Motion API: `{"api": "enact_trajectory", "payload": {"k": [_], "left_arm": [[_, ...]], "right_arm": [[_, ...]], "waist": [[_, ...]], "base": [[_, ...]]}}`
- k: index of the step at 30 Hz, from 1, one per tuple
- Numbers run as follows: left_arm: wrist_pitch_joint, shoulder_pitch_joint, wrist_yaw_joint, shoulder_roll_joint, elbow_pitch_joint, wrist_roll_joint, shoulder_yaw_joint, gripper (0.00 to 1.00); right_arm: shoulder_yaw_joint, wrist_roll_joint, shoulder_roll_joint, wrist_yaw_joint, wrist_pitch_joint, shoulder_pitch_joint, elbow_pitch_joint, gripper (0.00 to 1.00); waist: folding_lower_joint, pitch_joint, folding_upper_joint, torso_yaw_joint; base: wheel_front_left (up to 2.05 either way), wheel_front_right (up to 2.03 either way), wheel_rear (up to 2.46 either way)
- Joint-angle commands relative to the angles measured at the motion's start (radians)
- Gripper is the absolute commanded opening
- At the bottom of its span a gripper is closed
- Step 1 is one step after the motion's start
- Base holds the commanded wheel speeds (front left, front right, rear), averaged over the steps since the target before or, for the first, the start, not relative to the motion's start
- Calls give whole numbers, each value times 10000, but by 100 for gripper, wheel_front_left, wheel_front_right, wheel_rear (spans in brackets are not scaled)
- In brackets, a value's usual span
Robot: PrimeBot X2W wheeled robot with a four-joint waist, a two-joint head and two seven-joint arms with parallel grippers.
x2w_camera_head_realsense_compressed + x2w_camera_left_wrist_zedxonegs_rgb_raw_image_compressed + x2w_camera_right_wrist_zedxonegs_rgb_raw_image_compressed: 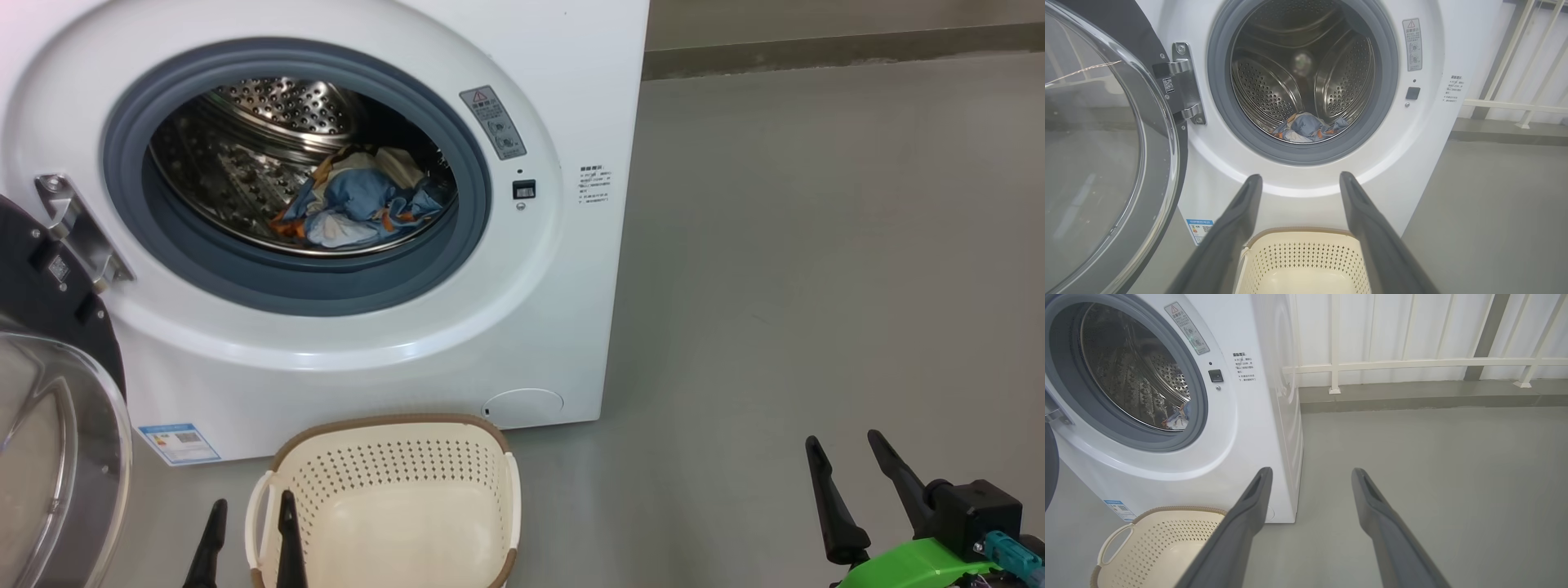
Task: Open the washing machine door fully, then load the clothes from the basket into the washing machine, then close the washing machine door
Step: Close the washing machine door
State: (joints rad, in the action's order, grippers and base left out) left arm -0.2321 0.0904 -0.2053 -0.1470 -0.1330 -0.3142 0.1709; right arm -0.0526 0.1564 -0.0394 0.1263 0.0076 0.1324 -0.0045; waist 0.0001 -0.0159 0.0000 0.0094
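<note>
Nearest, the left gripper (252, 502) by the basket (392, 429) and the right gripper (845, 445) over bare floor both hang spread and empty-fingered; the basket sits empty just before the washing machine (571, 310); deeper in, the clothes (359, 208) lie heaped in the drum; the washing machine door (49, 425) stands wide at the left, so closing it seems all that remains.

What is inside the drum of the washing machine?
The clothes, light blue with orange and cream patches, lie heaped on the bottom of the steel drum. The heap hides the drum floor under it and any pieces below.
</note>
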Motion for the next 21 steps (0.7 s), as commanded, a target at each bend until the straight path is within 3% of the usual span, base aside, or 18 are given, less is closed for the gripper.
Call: {"api": "enact_trajectory", "payload": {"k": [1,21], "left_arm": [[-50,-318,-135,-190,189,99,-284,100],[-60,-245,26,-332,245,-5,-73,100]], "right_arm": [[232,-1,-109,44,-54,-153,-240,100],[199,57,-109,44,-63,-170,-225,100]], "waist": [[-1,-5,0,9],[-1,34,0,230]], "base": [[-48,48,0],[-109,109,0]]}}
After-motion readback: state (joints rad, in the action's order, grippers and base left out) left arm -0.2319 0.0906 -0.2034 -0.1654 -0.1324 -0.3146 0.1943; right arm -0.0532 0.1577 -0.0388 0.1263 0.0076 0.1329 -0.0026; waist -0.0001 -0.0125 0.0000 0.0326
